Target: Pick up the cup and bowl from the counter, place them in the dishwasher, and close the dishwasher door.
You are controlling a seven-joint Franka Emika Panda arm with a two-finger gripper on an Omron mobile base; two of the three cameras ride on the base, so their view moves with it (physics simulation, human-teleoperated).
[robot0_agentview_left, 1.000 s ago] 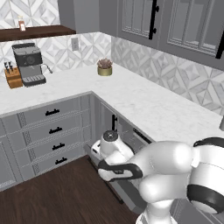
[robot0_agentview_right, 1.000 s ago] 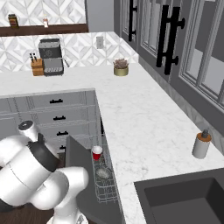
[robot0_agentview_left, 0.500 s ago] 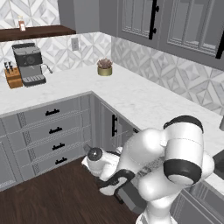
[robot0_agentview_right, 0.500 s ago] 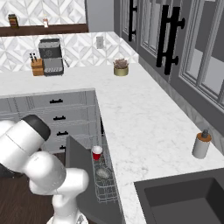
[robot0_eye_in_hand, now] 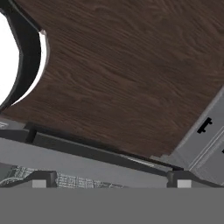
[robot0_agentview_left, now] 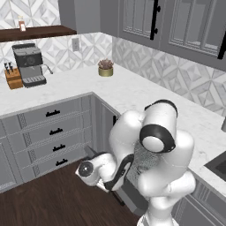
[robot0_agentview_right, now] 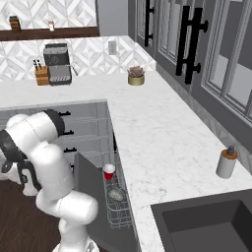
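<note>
claw (robot0_eye_in_hand: pixel 109 179): spread wide, nothing betw. tips; two dark tips at 7 and 5 o'clock of hand view, low over the dishwasher door (robot0_eye_in_hand: pixel 78 157) edge.
hand view extra: dark wood floor (robot0_eye_in_hand: pixel 131 70) fills 12 o'clock; bit of wire rack (robot0_eye_in_hand: pixel 65 179) at 6; grey drawer cabinets (robot0_eye_in_hand: pixel 210 140) w/ black pull at 4.
arm: bent low; wrist near floor at 8 o'clock of left base view, by door's front edge; exact tips hard to make out there.
door, right base view: dishwasher door (robot0_agentview_right: pixel 91 197) hangs open, tilted down, at 7 o'clock.
cup (robot0_agentview_right: pixel 109 172): red, upright in rack, at top end; seen from right base cam.
bowl (robot0_agentview_right: pixel 116 195): grey, in rack just below cup, apart from it.
dishwasher (robot0_agentview_right: pixel 115 206): rack pulled out beside the counter (robot0_agentview_right: pixel 162 147) edge.
left base view: arm body hides rack contents; door (robot0_agentview_left: pixel 128 194) partly seen under arm.
counter far end: coffee machine (robot0_agentview_left: pixel 28 64), knife block (robot0_agentview_left: pixel 13 77) at 10 o'clock; plant pot (robot0_agentview_left: pixel 105 68) at 12.
right base extra: soap dispenser (robot0_agentview_right: pixel 227 162) at 3 o'clock, sink (robot0_agentview_right: pixel 206 226) at 5.
</note>
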